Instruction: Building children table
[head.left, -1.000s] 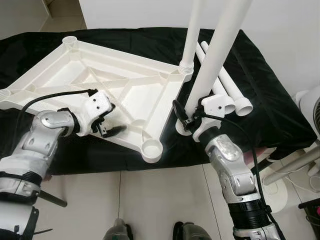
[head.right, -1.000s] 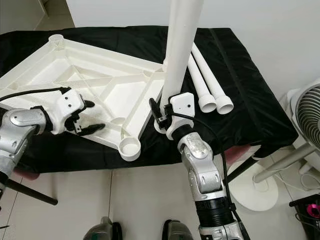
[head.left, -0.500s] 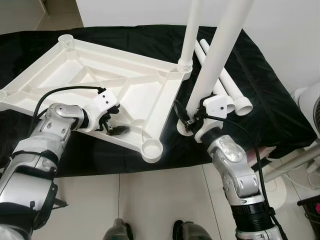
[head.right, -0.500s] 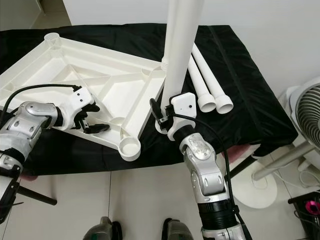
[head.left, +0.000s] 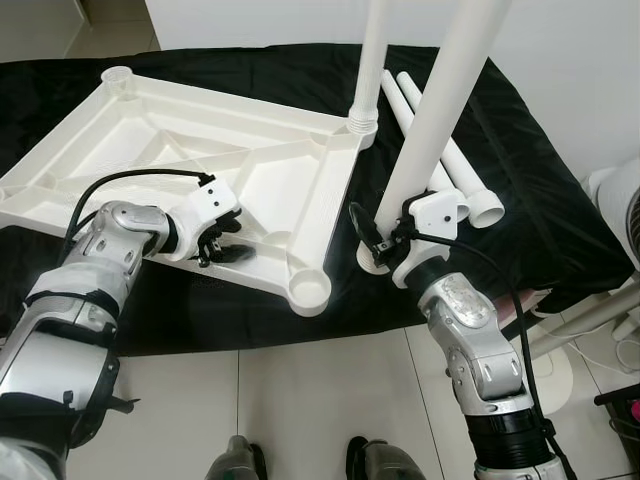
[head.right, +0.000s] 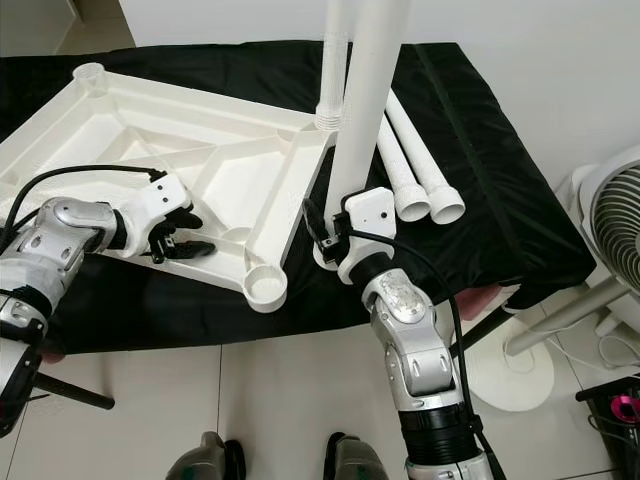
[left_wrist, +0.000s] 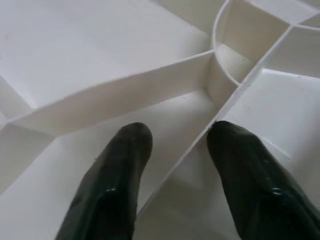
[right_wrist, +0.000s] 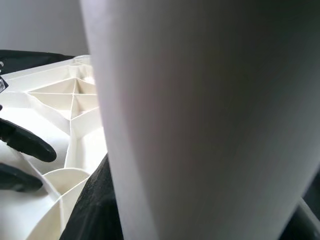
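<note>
A white tabletop (head.left: 150, 150) lies upside down on the black cloth (head.left: 520, 210), ribs facing up. One white leg (head.left: 368, 70) stands in its far right corner socket. My right gripper (head.left: 385, 235) is shut on a second leg (head.left: 430, 130), held upright and slightly tilted, its base (head.left: 375, 258) above the cloth just right of the near corner socket (head.left: 310, 292). My left gripper (head.left: 222, 245) is open over the tabletop's near edge. Its fingers (left_wrist: 115, 185) straddle a thin rib (left_wrist: 195, 147). Two more legs (head.left: 455, 170) lie side by side on the cloth.
A white fan (head.right: 610, 230) and its round base (head.right: 510, 375) stand on the tiled floor to the right. The cloth's front edge (head.left: 250, 335) runs just before my feet (head.left: 240, 460). A white wall (head.right: 520, 60) rises behind.
My left gripper has slid further onto the tabletop and its fingers have drawn closer together around a rib. The right gripper and its leg have hardly moved.
</note>
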